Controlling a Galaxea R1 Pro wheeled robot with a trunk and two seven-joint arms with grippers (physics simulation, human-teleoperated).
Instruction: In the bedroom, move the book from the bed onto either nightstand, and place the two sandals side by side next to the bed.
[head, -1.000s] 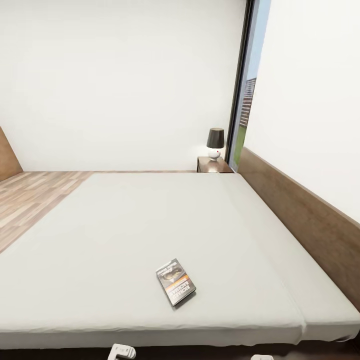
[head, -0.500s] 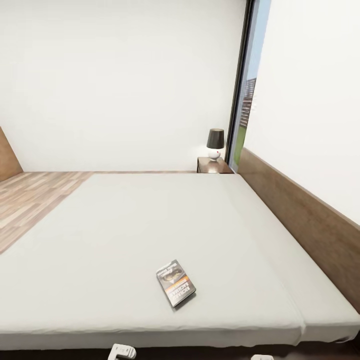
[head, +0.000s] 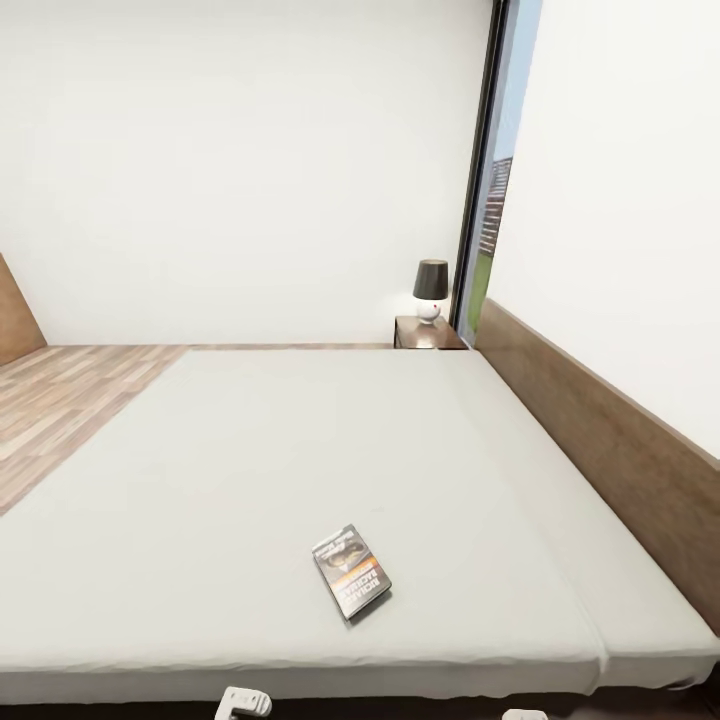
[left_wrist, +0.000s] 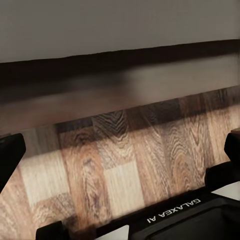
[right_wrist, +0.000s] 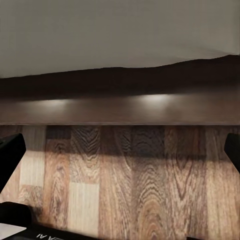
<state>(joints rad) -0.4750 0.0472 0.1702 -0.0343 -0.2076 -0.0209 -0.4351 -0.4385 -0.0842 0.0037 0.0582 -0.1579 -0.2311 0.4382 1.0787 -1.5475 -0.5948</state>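
Your left gripper and right gripper both point downward, fingers spread wide, holding nothing.

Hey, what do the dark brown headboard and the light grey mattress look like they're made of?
The dark brown headboard looks like matte stained wood, showing faint grain. The light grey mattress looks like plain soft fabric, smooth and unpatterned; the render leaves that open.

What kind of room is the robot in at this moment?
Most likely a bedroom: a large bed with a bare grey mattress, a dark wooden nightstand beside its headboard, and a small table lamp on that nightstand.
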